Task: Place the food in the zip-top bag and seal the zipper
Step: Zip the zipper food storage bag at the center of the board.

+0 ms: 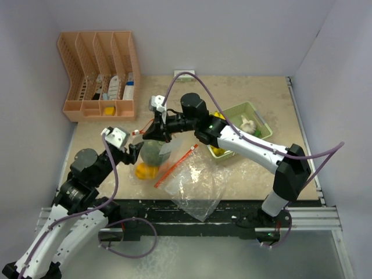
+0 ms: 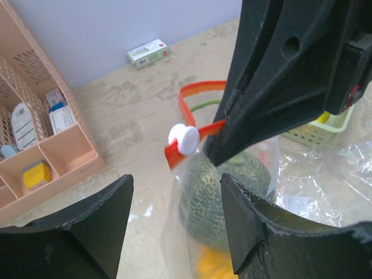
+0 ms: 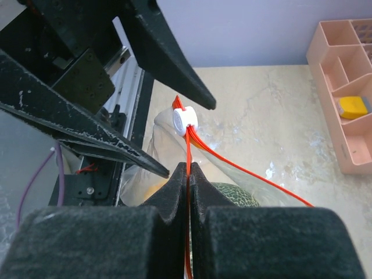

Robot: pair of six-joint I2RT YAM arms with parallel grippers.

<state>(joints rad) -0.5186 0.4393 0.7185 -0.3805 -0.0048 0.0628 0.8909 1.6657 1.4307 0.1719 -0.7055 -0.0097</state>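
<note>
Food is split in the top view: a green melon [image 1: 152, 152] and an orange piece [image 1: 145, 171] sit inside a zip-top bag [image 1: 195, 186] held up by the right tool, and a second, empty bag lies on the table [image 1: 261, 93] at near centre. A white bulb [image 1: 248, 122] and yellow pieces [image 1: 218, 152] are in the pale green tray [image 1: 258, 119] just right of the bags. The empty bag's red zipper [image 1: 174, 165] runs diagonally along its edge. The right tool [image 1: 152, 131] reaches left over the food bag's top and the left tool [image 1: 133, 152] is at the bag's left end. A peach organizer [image 1: 99, 75] stands far left and a small box [image 1: 183, 74] is by the far wall. In the left wrist view the left tool is open, jaws spread with the bag and melon between them; contact with the plastic can't be told. The white slider [image 2: 187, 139] sits at the near-left end of the zipper, and the right tool's black fingers [image 2: 279, 81] clamp the strip just right of it. In the right wrist view the right tool is closed, gripping the zipper strip just short of the slider, with the melon under the plastic to the right.
</note>
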